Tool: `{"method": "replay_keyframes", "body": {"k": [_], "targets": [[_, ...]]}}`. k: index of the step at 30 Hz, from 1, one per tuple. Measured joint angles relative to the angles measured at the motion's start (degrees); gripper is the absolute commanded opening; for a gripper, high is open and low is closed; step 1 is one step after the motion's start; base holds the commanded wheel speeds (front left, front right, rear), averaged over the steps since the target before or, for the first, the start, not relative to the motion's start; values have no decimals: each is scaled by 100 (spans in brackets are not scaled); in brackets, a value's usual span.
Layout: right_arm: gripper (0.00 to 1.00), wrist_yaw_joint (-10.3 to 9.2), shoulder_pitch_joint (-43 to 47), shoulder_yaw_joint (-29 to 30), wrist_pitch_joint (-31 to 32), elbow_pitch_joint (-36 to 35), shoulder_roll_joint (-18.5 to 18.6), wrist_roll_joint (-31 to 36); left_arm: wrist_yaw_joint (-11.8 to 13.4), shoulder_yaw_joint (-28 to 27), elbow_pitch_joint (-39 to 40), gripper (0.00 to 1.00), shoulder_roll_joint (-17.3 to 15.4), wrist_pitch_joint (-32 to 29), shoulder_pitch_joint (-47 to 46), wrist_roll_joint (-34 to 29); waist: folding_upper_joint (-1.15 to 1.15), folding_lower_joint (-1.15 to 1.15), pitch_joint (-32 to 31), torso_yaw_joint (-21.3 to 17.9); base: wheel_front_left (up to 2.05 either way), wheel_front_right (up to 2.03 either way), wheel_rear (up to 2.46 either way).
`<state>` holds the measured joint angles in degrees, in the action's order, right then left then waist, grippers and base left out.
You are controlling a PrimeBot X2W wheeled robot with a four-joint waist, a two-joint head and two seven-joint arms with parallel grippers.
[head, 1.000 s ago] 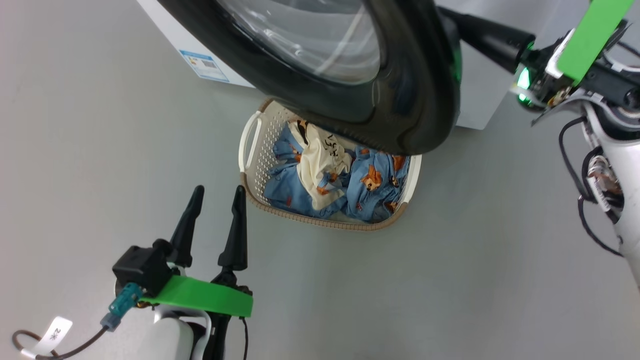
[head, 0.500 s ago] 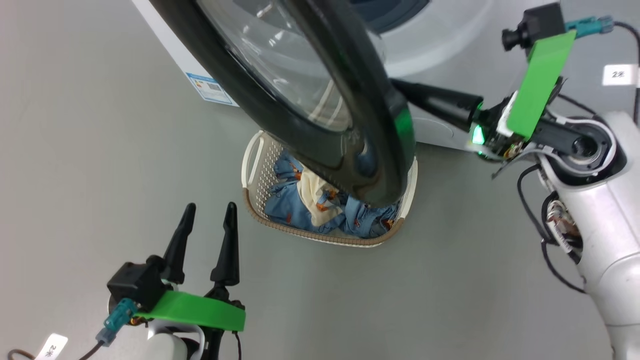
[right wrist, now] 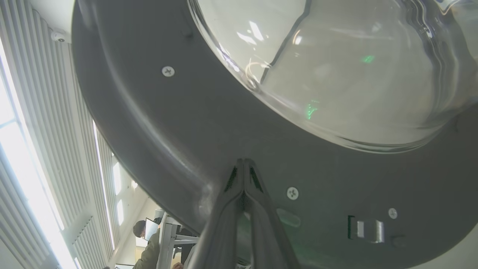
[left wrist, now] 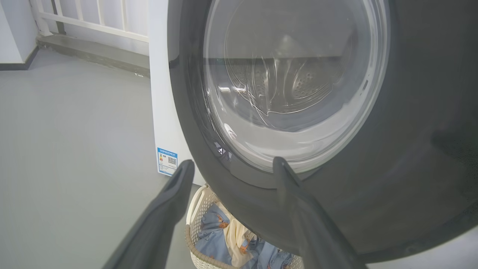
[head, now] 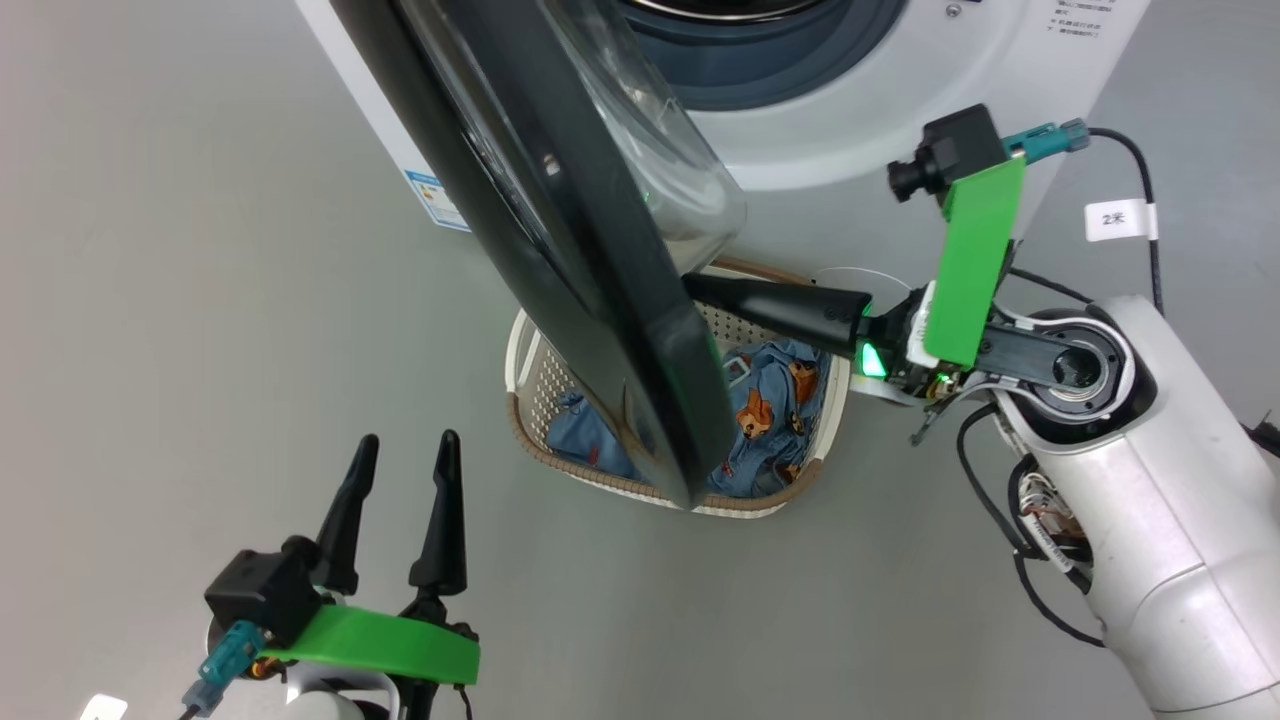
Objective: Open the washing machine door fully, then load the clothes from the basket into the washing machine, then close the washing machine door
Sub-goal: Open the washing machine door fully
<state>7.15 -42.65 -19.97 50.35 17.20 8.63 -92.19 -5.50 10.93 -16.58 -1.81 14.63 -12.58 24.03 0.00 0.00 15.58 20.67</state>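
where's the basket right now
In the head view's centre, the basket sits on the floor before the washing machine, partly hidden by the open door.

L: your left gripper [head: 410, 440] sits low at left, fingers spread apart, pointing up the head view | R: your right gripper [right wrist: 243, 164] reaches leftward, fingers pressed flat together, pale forearm [head: 1150, 500] angled up from lower right

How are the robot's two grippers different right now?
The left gripper has its fingers spread open; the right gripper has them pressed shut. The left gripper touches nothing and hangs over the floor beside the basket; the right gripper's tips seem to touch the inner side of the washing machine door. Both have two long dark fingers.
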Motion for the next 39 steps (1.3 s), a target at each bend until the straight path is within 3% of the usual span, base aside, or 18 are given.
{"method": "replay_keyframes", "body": {"k": [17, 20, 22, 24, 27, 39], "targets": [[0, 0, 349, 26, -180, -105, -158, 101, -1, -140, -60, 100, -2, 0, 147, -177, 0, 0, -236, -45, 0, 0, 0], [22, 1, 468, 97, -331, -146, -130, 209, -20, -221, -68, 100, -3, 0, 149, -265, 0, 0, -312, -129, 0, 0, 0], [44, 1, 564, 154, -471, -167, -101, 337, -49, -278, -79, 100, -4, 0, 174, -327, 0, 0, -363, -195, 0, 0, 0], [57, 1, 670, 178, -601, -172, -41, 364, -52, -350, -98, 100, -3, 0, 222, -382, 0, 0, -412, -270, 0, 0, 0], [100, 1, 828, 211, -803, -189, 49, 385, -101, -477, -112, 100, -7, 0, 235, -510, 0, 0, -480, -396, 0, 0, 0], [100, 1, 1430, 126, -1730, -231, 372, 676, -162, -958, -179, 100, -21, 0, 563, -826, 0, 0, -798, -963, 0, 0, 0]]}}
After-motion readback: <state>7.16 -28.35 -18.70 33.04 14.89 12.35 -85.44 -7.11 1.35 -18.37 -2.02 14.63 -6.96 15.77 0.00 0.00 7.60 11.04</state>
